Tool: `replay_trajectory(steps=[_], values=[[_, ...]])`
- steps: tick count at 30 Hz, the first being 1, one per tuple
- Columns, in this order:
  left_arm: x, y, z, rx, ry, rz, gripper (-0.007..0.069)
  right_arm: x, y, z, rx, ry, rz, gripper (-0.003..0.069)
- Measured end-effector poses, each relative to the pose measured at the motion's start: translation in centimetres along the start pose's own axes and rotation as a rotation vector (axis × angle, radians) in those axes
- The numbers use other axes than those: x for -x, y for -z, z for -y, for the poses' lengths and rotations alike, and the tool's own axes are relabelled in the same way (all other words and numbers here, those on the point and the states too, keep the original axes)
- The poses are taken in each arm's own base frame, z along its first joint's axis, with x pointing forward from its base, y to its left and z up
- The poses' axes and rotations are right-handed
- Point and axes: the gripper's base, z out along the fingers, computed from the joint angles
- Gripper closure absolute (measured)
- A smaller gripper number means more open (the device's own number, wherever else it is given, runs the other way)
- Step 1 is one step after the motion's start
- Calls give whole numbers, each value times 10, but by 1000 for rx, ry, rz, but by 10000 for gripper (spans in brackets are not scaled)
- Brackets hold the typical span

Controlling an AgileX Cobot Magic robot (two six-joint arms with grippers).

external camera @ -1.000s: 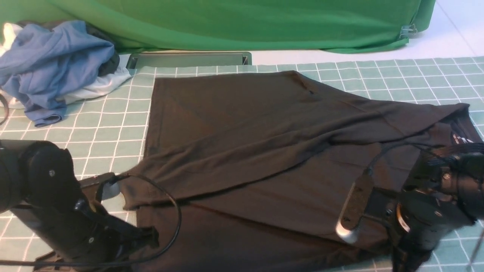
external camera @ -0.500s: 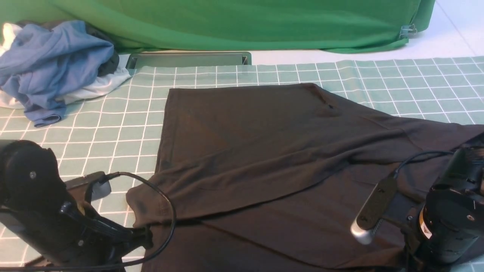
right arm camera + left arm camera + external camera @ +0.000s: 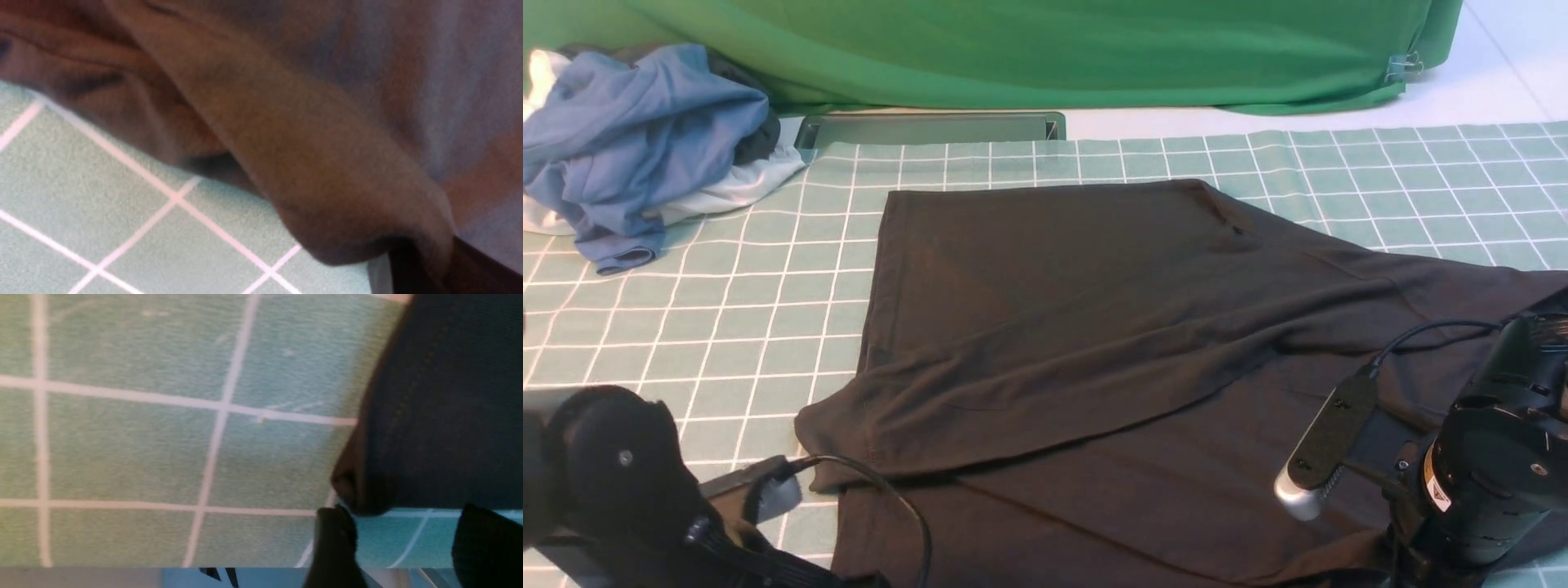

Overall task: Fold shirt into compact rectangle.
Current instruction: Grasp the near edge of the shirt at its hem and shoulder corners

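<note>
The black shirt (image 3: 1094, 327) lies spread over the checked mat (image 3: 727, 310), one sleeve (image 3: 1045, 384) folded slantwise across its body, cuff end at the near left (image 3: 825, 433). No chest print or neck label shows. My left arm (image 3: 613, 474) sits low at the near left, off the cloth. Its gripper (image 3: 408, 543) is open over bare mat, just short of the shirt's hemmed corner (image 3: 441, 408). My right arm (image 3: 1494, 482) rests over the shirt's near right part. A bunched fold of shirt (image 3: 310, 155) wraps into the right gripper (image 3: 425, 257), which is shut on it.
A heap of blue and white garments (image 3: 637, 139) lies at the far left. The green backdrop cloth (image 3: 1029, 49) hangs along the back, with a grey recessed slot (image 3: 931, 129) in front of it. Bare mat shows left of the shirt and at the far right.
A second ago the shirt slid right and nearer with my right arm, then stopped. My left arm has drawn back toward the near edge, away from the sleeve cuff.
</note>
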Motion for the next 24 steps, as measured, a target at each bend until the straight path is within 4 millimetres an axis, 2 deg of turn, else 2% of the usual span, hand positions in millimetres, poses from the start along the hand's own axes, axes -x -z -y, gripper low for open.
replay_trajectory(steps=[4,15,19,22,24], values=[[0,-3,4,-5,7,18,193,0,0,0,0,-2,1,594],[12,-23,1,65,86,-24,202,0,0,0,0,-10,2,594],[14,-26,1,81,91,-49,277,0,0,0,0,-10,2,594],[15,-27,2,83,90,-54,397,0,0,0,0,-11,2,594],[15,-27,2,82,70,-56,503,0,0,0,0,-11,2,594]])
